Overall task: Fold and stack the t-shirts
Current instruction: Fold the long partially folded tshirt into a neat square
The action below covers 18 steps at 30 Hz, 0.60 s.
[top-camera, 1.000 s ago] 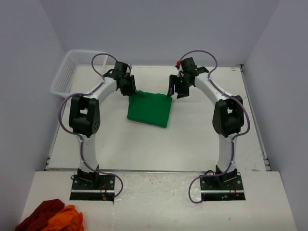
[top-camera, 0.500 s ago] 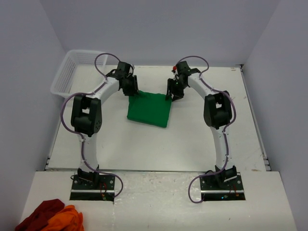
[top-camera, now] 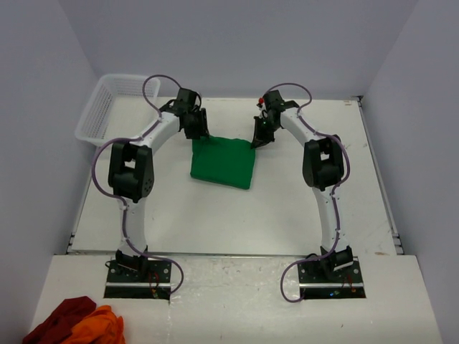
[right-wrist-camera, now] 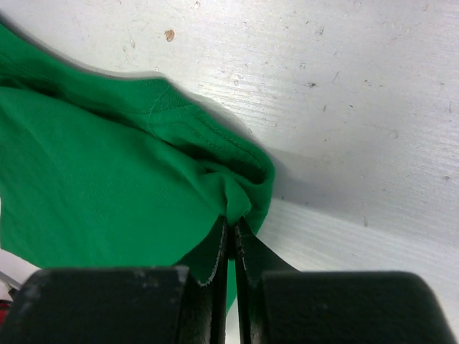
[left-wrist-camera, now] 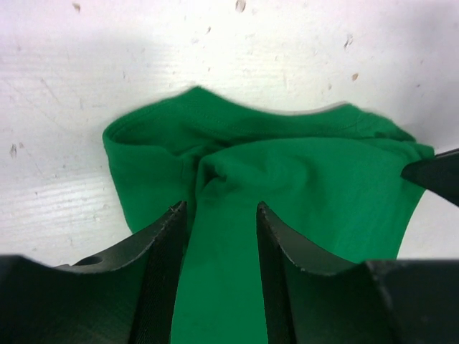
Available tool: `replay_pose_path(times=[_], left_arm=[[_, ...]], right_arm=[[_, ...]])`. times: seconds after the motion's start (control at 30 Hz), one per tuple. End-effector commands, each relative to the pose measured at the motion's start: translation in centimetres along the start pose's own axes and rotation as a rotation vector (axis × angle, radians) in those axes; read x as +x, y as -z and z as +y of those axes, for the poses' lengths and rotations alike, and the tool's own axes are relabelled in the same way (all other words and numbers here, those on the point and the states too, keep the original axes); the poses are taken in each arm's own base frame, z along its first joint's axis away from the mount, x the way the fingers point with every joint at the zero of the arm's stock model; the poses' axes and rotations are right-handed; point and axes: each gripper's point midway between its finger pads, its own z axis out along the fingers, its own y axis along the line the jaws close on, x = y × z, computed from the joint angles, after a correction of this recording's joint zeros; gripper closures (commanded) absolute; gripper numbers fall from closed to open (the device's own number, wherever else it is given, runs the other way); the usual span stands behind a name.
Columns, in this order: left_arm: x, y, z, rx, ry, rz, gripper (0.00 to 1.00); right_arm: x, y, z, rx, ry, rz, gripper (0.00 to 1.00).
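A green t-shirt, folded into a rough square, lies on the white table toward the far middle. My left gripper is at its far left corner. In the left wrist view that gripper is open, its fingers standing on either side of a raised fold of the green t-shirt without pinching it. My right gripper is at the far right corner. In the right wrist view that gripper is shut on a bunched pinch of the green t-shirt.
A white mesh basket stands at the far left corner of the table. A heap of dark red and orange cloth lies off the table at the near left. Walls close in the table at the back and both sides.
My right gripper came down to the shirt's far right corner and shut on it. My left gripper shifted slightly along the far left corner and its jaws widened.
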Motion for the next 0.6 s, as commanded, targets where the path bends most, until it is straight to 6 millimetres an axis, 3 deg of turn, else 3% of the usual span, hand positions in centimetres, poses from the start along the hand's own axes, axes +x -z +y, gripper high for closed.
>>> replay_pose_path(times=[0.0, 0.13, 0.3, 0.57], left_arm=[[-2.0, 0.1, -1.1, -0.002, -0.028, -0.051, 0.54], [-3.1, -0.9, -1.7, -0.001, -0.037, -0.069, 0.54], [-2.7, -2.6, -1.4, -0.016, -0.034, -0.043, 0.54], [-2.3, -2.8, -1.5, -0.015, -0.037, -0.032, 0.55]], right_arm=[[-1.3, 1.4, 0.7, -0.015, 0.027, -0.04, 0.99], [-1.2, 1.7, 0.8, -0.021, 0.031, -0.038, 1.0], [-1.4, 2.3, 0.9, -0.014, 0.039, -0.052, 1.0], [-1.4, 2.1, 1.0, -0.018, 0.032, -0.048, 1.0]])
